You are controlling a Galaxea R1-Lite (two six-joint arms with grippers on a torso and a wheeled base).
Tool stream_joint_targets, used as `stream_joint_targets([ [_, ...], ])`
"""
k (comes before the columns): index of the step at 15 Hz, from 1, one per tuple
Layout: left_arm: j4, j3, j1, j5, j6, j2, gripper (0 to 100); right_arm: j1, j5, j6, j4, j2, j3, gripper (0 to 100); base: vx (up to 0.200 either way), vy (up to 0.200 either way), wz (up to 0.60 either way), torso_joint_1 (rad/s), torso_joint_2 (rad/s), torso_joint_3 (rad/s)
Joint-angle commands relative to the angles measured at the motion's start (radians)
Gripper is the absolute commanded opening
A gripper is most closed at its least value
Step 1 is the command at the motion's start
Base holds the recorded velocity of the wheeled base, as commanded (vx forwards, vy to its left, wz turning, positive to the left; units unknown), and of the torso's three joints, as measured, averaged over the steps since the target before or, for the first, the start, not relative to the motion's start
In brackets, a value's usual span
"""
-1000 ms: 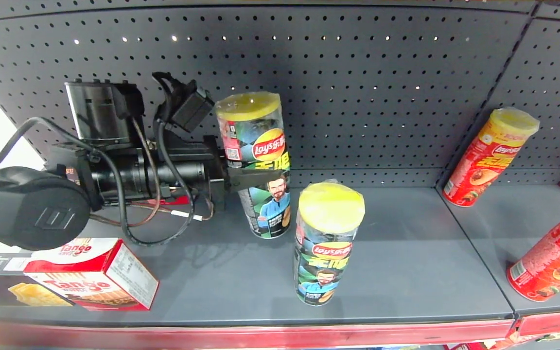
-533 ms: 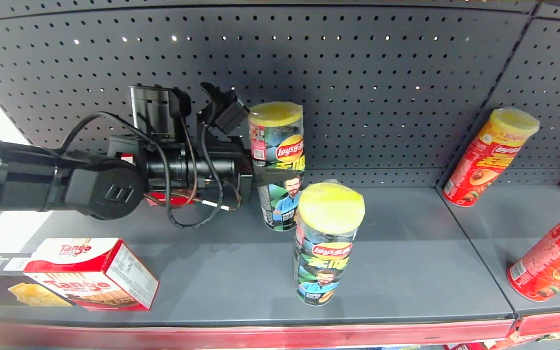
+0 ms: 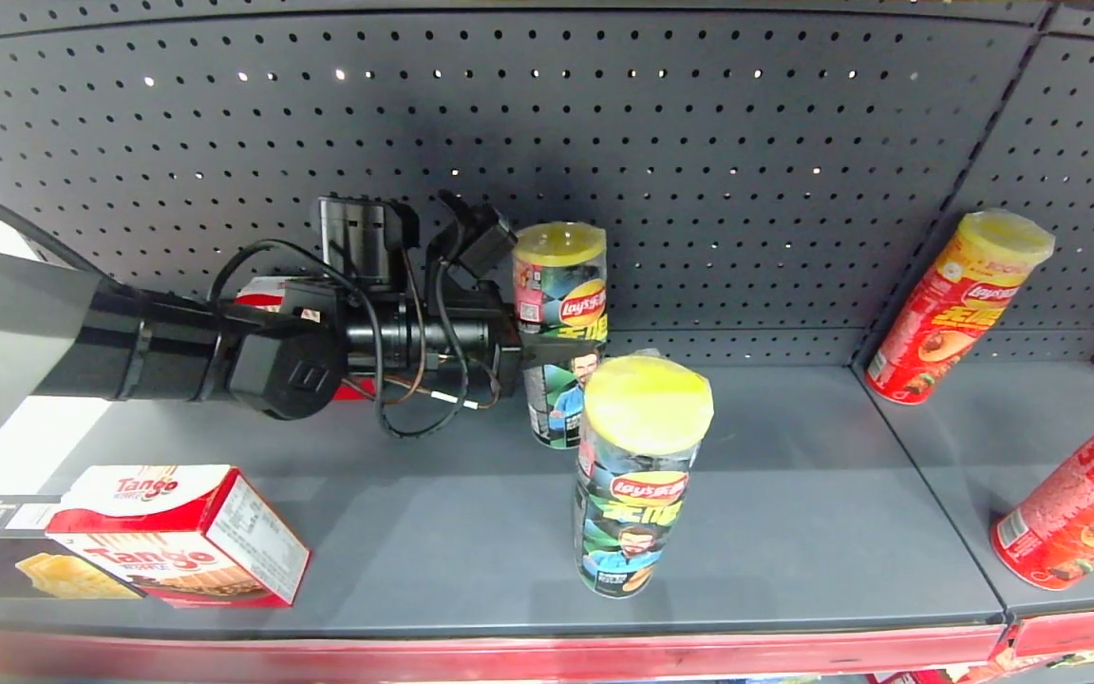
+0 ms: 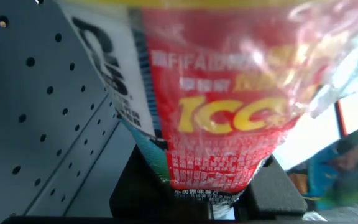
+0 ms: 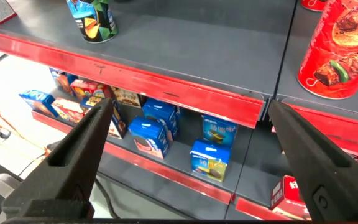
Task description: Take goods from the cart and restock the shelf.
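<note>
A tall cylindrical chip can with a yellow plastic lid and a green-blue wrapper (image 3: 561, 285) is held by the left gripper (image 3: 547, 353), whose black fingers are clamped on the lower half of the can from its side. In the left wrist view the same can (image 4: 216, 112) is seen gripped between the two jaws. The can is kept upright over the dark grey metal shelf (image 3: 794, 513), close to the perforated grey back panel (image 3: 699, 190) and just behind a second can of the same kind (image 3: 637, 475), which stands alone nearer the front edge. Whether the bottom of the held can touches the shelf cannot be told.

The right gripper (image 5: 191, 155) is kept low in front of the red shelf edge (image 5: 185, 93), with its fingers spread wide apart and nothing between them.

The task is judged to be partly done: one can is placed, and the second is brought to its place but not yet released. The fingers are to be opened and the arm drawn back. How many goods are left to bring cannot be judged.

At the left a red-and-white wafer box (image 3: 186, 541) is lying, and red chip cans (image 3: 955, 304) are standing at the right.
</note>
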Motion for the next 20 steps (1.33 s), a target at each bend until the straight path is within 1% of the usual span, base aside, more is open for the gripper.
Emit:
stream_joint_targets([
  [1,-0.001,-0.021,0.0,0.0,0.0,0.036,0,0.001,0.001,0.0,0.0,0.001,0.0,100,0.0,0.0,0.0,0.0,0.0,0.0],
  [6,-0.001,-0.078,0.0,0.0,0.0,0.086,0,0.001,0.001,0.0,0.0,0.001,0.0,100,0.0,0.0,0.0,0.0,0.0,0.0],
  [9,-0.003,-0.086,0.0,0.0,0.0,0.096,0,0.001,-0.001,0.0,0.0,0.001,0.0,100,0.0,0.0,0.0,0.0,0.0,0.0],
  [12,-0.029,-0.083,-0.002,0.0,0.0,0.101,0,0.001,0.001,0.0,0.0,0.001,0.0,100,0.0,0.0,0.0,0.0,0.0,0.0],
  [13,-0.029,-0.081,-0.003,0.0,0.0,0.101,100,0.001,0.001,0.0,0.0,0.001,0.0,100,0.0,0.0,0.0,0.0,0.0,0.0],
  [15,-0.036,-0.067,-0.005,0.0,-0.002,0.098,100,0.001,0.001,0.0,0.0,0.001,0.0,100,0.0,0.0,0.0,0.0,0.0,0.0],
  [16,-0.038,-0.041,-0.005,0.0,-0.002,0.086,100,0.001,0.001,0.0,0.0,0.001,0.0,100,0.0,0.0,0.0,0.0,0.0,0.0],
  [20,-0.027,-0.018,0.004,0.0,-0.003,-0.025,100,0.002,-0.001,0.001,0.0,0.001,0.0,100,0.0,0.0,0.0,0.0,0.0,0.0],
])
